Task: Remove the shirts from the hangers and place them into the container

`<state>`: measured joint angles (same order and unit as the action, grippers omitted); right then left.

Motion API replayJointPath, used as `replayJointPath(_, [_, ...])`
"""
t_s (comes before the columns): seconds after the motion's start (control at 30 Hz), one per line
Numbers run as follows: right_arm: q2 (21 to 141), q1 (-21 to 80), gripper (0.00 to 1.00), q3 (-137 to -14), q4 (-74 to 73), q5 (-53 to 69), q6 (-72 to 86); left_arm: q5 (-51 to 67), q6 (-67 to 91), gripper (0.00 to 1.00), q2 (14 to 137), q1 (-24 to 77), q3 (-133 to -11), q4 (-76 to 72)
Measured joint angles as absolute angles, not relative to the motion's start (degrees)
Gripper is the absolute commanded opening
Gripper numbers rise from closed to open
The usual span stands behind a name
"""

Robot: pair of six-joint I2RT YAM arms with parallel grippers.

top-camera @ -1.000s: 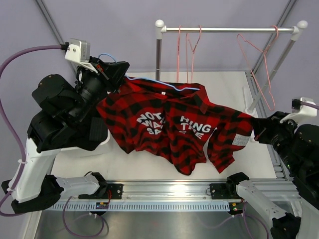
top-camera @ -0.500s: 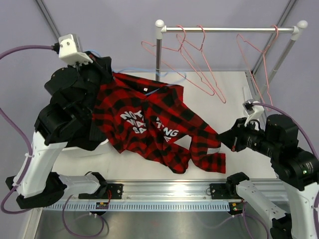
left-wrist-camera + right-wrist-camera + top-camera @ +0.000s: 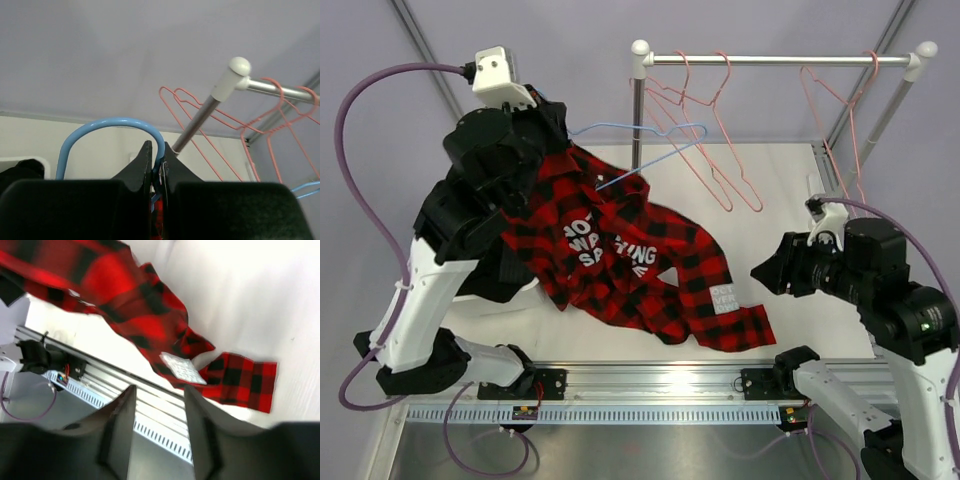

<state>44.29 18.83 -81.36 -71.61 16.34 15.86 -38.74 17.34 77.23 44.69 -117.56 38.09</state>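
Observation:
My left gripper (image 3: 552,132) is raised at the back left, shut on the hook of the blue hanger (image 3: 650,142); its jaws (image 3: 156,147) pinch the blue wire (image 3: 110,122). The red-and-black check shirt (image 3: 630,258) hangs from there and trails down onto the table, one sleeve end lying flat (image 3: 240,380). Most of the blue hanger's triangle sticks out bare to the right of the shirt. My right gripper (image 3: 766,272) hovers open beside the sleeve, nothing between its fingers (image 3: 159,390). The white container (image 3: 505,300) sits mostly hidden under my left arm, its rim (image 3: 22,162) showing dark cloth inside.
A metal rail (image 3: 780,60) on two posts stands at the back, with several empty pink hangers (image 3: 715,140) hanging from it. One post (image 3: 200,117) is close to my left gripper. A metal track (image 3: 650,385) runs along the near table edge.
My right gripper has opened and let go of the sleeve, which dropped onto the table. My left gripper has moved with the blue hanger, and the shirt has slid left and down off it.

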Motion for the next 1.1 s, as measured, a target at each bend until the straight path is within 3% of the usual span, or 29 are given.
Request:
replayJointPath(0.07, [45.87,18.76,0.69,-86.89,-71.77,16.36,15.29,-32.32,16.91,0.00,74.89,44.58,-116.36,38.13])
replayJointPath(0.23, [50.96,18.74,0.63,-103.09,-70.35,23.88,12.97,-17.78,15.64,0.00,70.13,45.54,-111.90,40.53])
replayJointPath(0.43, [57.12,19.49,0.62,-108.36,-68.62,33.54,12.53,-5.80,13.19,0.00,71.07,47.00,-108.42,44.18])
replayJointPath(0.67, [67.81,39.44,0.60,-110.56,-68.38,25.85,12.73,-1.41,11.22,0.00,77.87,50.46,-112.97,48.62])
replayJointPath(0.83, [74.02,45.52,0.48,-110.93,-68.45,19.44,13.02,-0.78,10.61,0.00,79.31,51.35,-113.95,50.06])
replayJointPath(0.9, [75.31,46.26,0.29,-111.35,-68.36,17.85,13.02,-0.64,10.37,0.00,79.31,51.46,-114.37,50.37])
replayJointPath(0.93, [75.53,46.57,0.08,-111.39,-68.34,17.15,13.06,-0.56,10.31,0.00,79.29,51.46,-114.43,50.28])
replayJointPath(0.97, [75.55,46.70,0.00,-111.39,-68.34,16.93,12.88,-0.51,10.31,0.00,79.26,51.46,-114.54,50.33])
replayJointPath(1.0, [75.50,47.00,0.00,-111.42,-68.20,16.69,12.95,-0.45,10.20,0.00,79.26,51.48,-114.65,50.30])
replayJointPath(1.03, [75.37,47.68,0.00,-111.46,-67.94,16.47,12.97,-0.60,10.02,0.09,79.26,51.46,-114.69,50.33])
replayJointPath(1.07, [75.24,48.45,0.00,-111.53,-67.72,15.70,13.02,-0.86,9.93,0.42,79.26,51.46,-114.89,50.63])
replayJointPath(1.1, [75.09,48.99,0.00,-111.53,-67.44,15.22,13.08,-2.07,9.47,0.48,79.26,51.53,-115.39,51.24])
